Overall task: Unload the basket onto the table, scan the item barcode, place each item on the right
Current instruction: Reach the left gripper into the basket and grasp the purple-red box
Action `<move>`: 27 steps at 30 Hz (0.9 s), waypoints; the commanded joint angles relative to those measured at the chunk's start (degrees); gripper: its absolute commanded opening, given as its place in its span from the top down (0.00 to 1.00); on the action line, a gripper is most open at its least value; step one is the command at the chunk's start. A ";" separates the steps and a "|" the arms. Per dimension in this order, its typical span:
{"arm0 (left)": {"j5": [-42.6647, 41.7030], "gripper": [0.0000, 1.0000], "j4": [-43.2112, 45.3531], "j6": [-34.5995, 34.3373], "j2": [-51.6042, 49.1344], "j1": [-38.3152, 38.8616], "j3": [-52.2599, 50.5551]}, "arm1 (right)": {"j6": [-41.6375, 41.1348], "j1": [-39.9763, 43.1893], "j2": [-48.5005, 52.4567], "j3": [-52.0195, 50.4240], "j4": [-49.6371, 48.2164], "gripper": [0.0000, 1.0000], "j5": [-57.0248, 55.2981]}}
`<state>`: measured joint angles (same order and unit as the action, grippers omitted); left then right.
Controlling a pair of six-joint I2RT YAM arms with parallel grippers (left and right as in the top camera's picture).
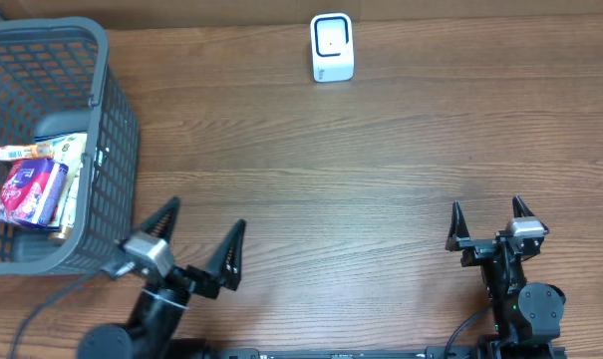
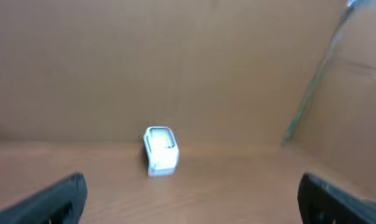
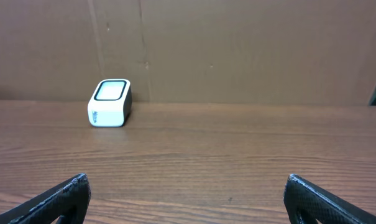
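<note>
1. Standing near the far edge of the brown wood-grain table (image 1: 381,170), about midway along it, is the small white box-shaped barcode scanner (image 1: 332,47) with a dark-rimmed window. The mark on its side in the right wrist view is too small to read.
2. The grey plastic lattice basket (image 1: 110,90) sits at the table's far left corner and reaches down the left edge.
3. Inside the basket lies the purple and red glossy packet (image 1: 30,191), with a white and orange packet (image 1: 22,152) and a pale cream packet (image 1: 72,150) beside it. Their printing is visible but not legible.
4. The left gripper (image 1: 206,213) sits at the near edge, just beside the basket's near right corner, with its black fingers spread wide and nothing between them.
5. The right gripper (image 1: 486,203) sits at the near edge towards the right, fingers likewise apart and empty, well apart from the scanner.
</note>
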<state>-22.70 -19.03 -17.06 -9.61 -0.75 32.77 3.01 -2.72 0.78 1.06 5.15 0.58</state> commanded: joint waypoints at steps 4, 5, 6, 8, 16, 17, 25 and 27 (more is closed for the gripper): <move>-5.01 0.00 -17.64 17.27 -19.02 0.02 24.92 | 0.07 0.22 -0.61 -0.59 -0.31 0.00 -0.55; -5.44 0.00 -18.43 20.15 -20.87 0.02 27.19 | 0.07 0.22 -0.61 -0.59 -0.33 0.00 -0.55; -4.98 0.00 -19.63 21.81 -22.75 0.02 29.77 | 0.07 0.22 -0.61 -0.59 -0.33 0.00 -0.55; 1.14 0.00 -23.78 19.23 -27.45 -0.02 36.15 | 0.07 0.22 -0.61 -0.59 -0.31 0.00 -0.55; 8.90 0.00 -48.37 17.81 -52.68 0.00 67.98 | 0.07 0.22 -0.61 -0.59 -0.33 0.00 -0.55; 11.43 0.00 -48.70 17.40 -54.51 -0.07 69.90 | 0.07 0.22 -0.61 -0.59 -0.31 0.00 -0.55; 28.35 0.00 -52.43 -0.15 -66.95 -14.97 87.76 | 0.07 0.22 -0.61 -0.59 -0.31 0.00 -0.55; 30.91 0.00 -51.49 -5.42 -68.30 -21.07 88.41 | 0.07 0.22 -0.61 -0.59 -0.31 0.00 -0.55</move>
<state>-0.14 -71.11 -11.77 -76.31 -13.21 117.60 2.98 -2.72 0.69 1.06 5.17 0.62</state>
